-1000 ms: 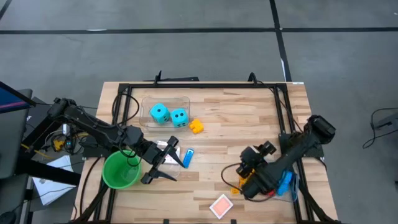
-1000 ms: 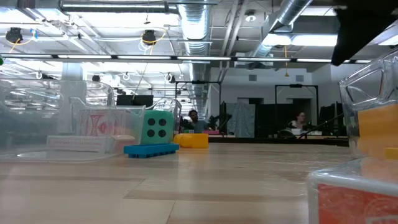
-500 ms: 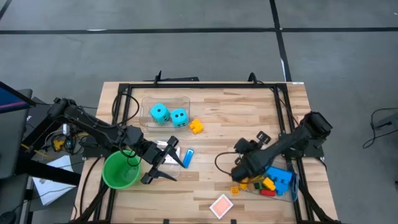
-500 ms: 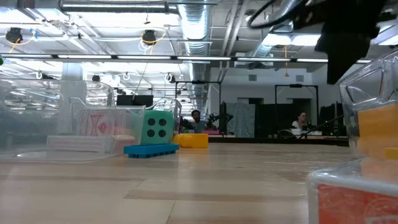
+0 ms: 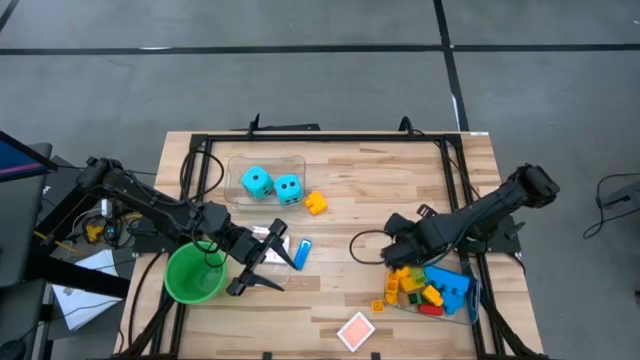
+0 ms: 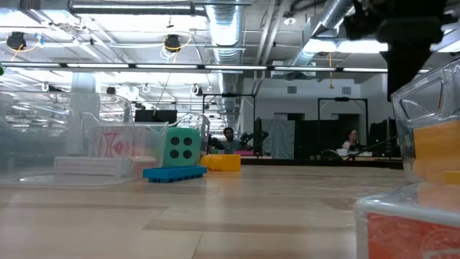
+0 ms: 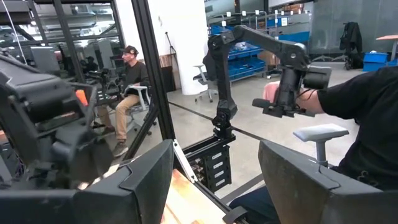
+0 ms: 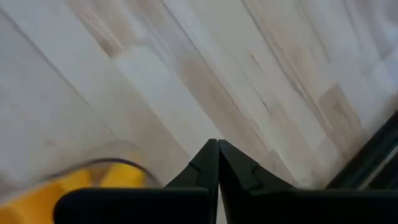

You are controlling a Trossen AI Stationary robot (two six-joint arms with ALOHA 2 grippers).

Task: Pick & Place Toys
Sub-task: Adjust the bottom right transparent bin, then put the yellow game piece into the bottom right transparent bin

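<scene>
My right gripper (image 5: 393,250) is shut on nothing and points steeply down over bare wood, just beyond the far-left corner of a clear bin (image 5: 470,300) of coloured bricks (image 5: 428,289). An orange brick (image 5: 378,305) lies on the table by that bin. A red-and-white card (image 5: 355,330) rests flat near the front edge. Two cyan dice (image 5: 271,184) sit in another clear bin. A yellow brick (image 5: 316,204) and a blue brick (image 5: 303,251) lie on the wood. My left gripper (image 5: 272,259) hangs open and level above white cards (image 5: 274,243), beside the green cup (image 5: 194,275).
A black frame (image 5: 320,139) runs along the table's edges. Bare wood stretches across the middle between the two arms. In the low view the card (image 6: 410,230) and the brick bin (image 6: 431,137) stand close in front. People sit in the room beyond.
My right gripper has drawn back off the brick bin and gone toward the table's far edge, tipping more steeply down. The bricks in the bin, hidden under the arm before, now show. My left arm has kept still.
</scene>
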